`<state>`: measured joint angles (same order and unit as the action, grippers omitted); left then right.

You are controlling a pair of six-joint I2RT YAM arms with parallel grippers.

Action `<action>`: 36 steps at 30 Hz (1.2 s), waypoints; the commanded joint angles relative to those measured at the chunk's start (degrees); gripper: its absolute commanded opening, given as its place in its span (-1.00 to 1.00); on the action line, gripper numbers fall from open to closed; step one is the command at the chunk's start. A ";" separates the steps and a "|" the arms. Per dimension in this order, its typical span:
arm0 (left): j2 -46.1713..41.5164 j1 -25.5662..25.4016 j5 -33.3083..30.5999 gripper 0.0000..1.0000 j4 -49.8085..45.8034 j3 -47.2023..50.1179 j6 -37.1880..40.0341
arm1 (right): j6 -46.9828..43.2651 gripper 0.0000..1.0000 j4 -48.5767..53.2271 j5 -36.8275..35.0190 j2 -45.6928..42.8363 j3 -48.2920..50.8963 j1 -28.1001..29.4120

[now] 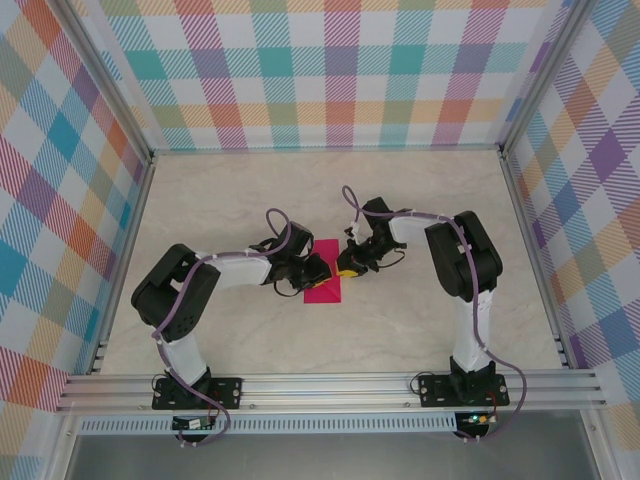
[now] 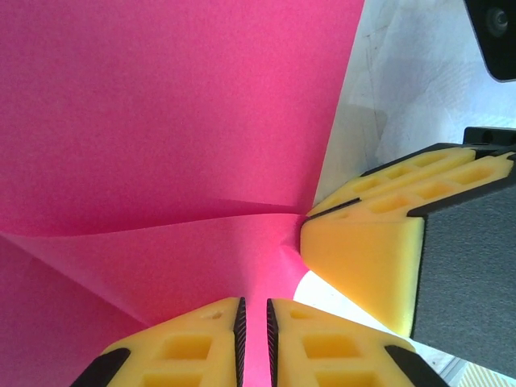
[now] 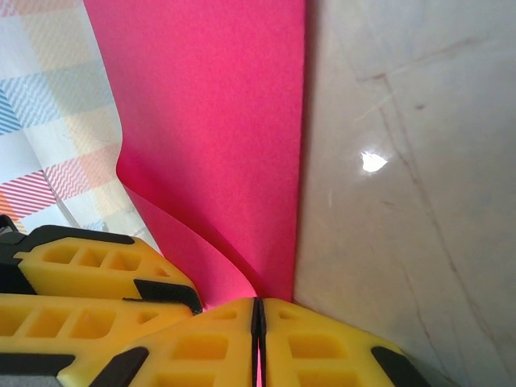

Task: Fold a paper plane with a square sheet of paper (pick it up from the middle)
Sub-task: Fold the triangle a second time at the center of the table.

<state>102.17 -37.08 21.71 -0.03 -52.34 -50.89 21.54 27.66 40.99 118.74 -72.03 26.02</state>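
the square sheet of paper (image 1: 325, 285) is pinched at its edge by the right claw, with the left claw (image 2: 254, 314) slightly open over it, seemingly so a crease can be formed.

No text, label, brand, number or sign is readable anywhere

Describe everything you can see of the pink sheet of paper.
The sheet of paper is thin, plain magenta, matte, with sharp straight edges. It is partly folded: a crease runs across it and one flap curves upward. It sits on the table between the arms, pinched by the right pincer, with the left pincer still slightly open.
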 commanded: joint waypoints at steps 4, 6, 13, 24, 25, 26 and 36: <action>1.34 -0.01 -1.17 -0.64 -2.26 -0.84 1.32 | -1.73 -0.74 1.29 -0.26 1.54 -1.71 0.53; 1.58 -0.01 -1.53 -0.65 -2.57 -0.91 1.41 | -1.81 -0.74 1.39 -0.42 1.56 -1.71 0.58; 1.98 -0.01 -1.85 -0.65 -3.18 -0.92 1.88 | -1.85 -0.74 2.11 -1.26 1.93 -1.97 0.61; 2.48 -0.01 -2.69 -0.67 -4.27 -0.13 1.41 | -1.22 -0.74 3.17 -4.14 1.23 -2.49 0.96; 2.63 -0.07 -2.73 -0.68 -4.65 -0.15 1.42 | -0.82 -0.73 3.46 -4.63 0.62 -2.65 0.96; 2.77 -0.05 -2.81 -0.69 -4.93 -0.03 1.35 | -0.33 -0.71 3.87 -5.48 -0.61 -2.85 0.97; 2.92 -0.27 -4.39 -0.78 -7.18 0.40 -0.04 | 2.82 -0.64 2.89 -10.34 -11.68 0.60 1.47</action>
<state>103.46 -37.10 20.27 -1.54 -52.36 -50.13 23.55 30.44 30.20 106.98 -73.56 27.07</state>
